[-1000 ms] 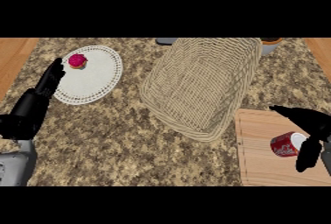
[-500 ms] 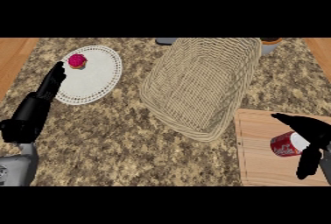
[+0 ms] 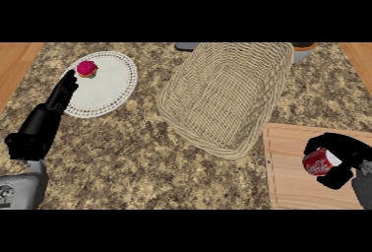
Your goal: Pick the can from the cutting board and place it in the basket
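Head view: right hand [image 3: 341, 160] curls round can [image 3: 317, 162] over cutting board [image 3: 298, 184]

light: even, bright, no clear source | shadows: soft — a faint one under the basket [image 3: 225, 93] near rim, little under the plate [image 3: 109, 86] | glare: small highlight on the can [image 3: 317, 162] | black hands read as flat silhouettes — detail lost

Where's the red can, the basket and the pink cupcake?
Can [image 3: 317, 163], head view, its red side beside the curled fingers.
Basket [image 3: 218, 93], head view, woven bottom.
Pink cupcake [image 3: 87, 68], head view, pink top.
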You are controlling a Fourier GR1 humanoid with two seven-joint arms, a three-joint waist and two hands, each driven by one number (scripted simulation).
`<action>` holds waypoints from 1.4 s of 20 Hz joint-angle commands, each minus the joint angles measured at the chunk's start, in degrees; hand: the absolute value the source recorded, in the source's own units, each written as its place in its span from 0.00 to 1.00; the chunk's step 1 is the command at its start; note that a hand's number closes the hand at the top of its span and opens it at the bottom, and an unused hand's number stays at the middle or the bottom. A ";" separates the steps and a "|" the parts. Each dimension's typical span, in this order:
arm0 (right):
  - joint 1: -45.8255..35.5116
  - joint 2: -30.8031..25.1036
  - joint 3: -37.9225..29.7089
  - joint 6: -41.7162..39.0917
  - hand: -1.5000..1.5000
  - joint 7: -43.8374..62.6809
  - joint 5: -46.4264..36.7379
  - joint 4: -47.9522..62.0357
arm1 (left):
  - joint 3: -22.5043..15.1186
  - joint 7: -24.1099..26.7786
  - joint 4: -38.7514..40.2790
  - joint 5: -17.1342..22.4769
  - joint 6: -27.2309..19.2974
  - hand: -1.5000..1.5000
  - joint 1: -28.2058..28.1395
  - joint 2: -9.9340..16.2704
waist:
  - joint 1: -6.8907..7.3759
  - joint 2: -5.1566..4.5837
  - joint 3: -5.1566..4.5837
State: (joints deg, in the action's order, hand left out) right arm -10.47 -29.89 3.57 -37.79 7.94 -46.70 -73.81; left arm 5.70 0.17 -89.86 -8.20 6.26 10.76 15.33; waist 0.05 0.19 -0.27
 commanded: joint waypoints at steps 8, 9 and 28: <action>-2.97 1.22 -1.49 8.61 1.00 -4.80 -6.49 7.42 | 2.21 3.94 4.98 -1.52 0.27 0.50 1.95 0.18 | 0.00 -0.28 0.27; -0.87 3.53 -2.20 12.77 1.00 -0.10 -7.75 6.67 | 1.12 2.15 2.63 -1.05 0.32 0.50 1.33 -0.81 | -0.07 -0.25 0.29; 1.82 8.91 -21.61 41.31 1.00 7.29 1.20 -19.89 | 1.53 0.40 -0.17 -0.85 1.18 0.50 -1.22 -0.36 | -1.40 0.51 0.22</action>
State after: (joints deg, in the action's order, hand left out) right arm -5.07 -24.26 -15.01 0.17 16.15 -51.63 -86.56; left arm 7.69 -0.58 -90.64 -8.78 7.38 10.68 15.48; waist -0.99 0.50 -0.07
